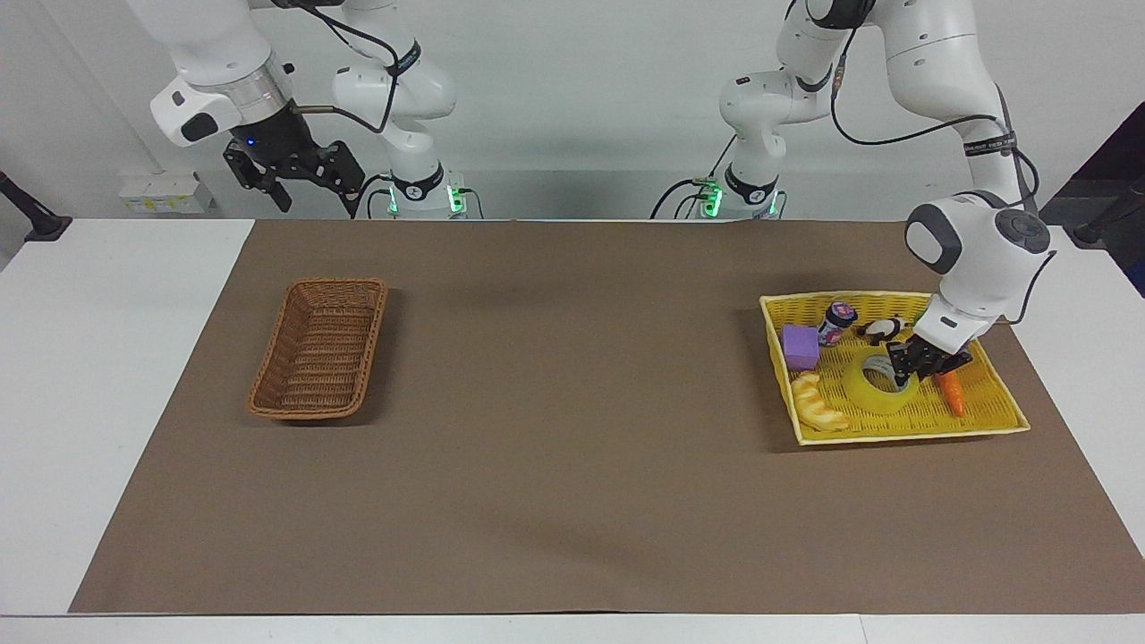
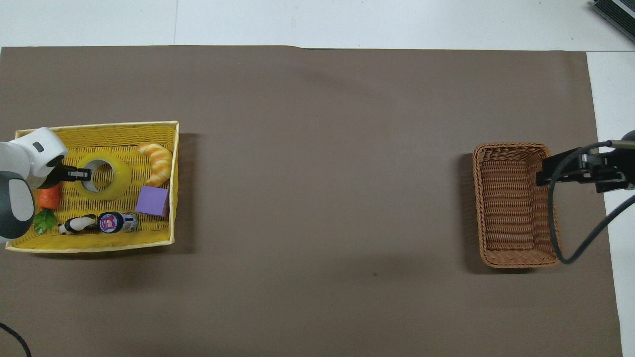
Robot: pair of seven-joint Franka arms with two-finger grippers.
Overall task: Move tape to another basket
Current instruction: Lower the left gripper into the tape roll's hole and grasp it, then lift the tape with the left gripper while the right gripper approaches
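Left gripper (image 1: 905,371) is pinching the tape (image 1: 881,385) wall, one finger inside the hole and one outside: a rim grip, probably because the roll is too wide to span. Tape lies flat in the yellow tray (image 1: 988,420) near the table's left-arm end, beside a carrot (image 1: 950,392), a croissant (image 1: 818,402) and a purple block (image 1: 800,346). Lift not yet begun. Right gripper (image 1: 300,179) waits with jaws spread, raised high over the wicker basket's outer end. The wicker basket (image 1: 318,347) sits at the right-arm end.
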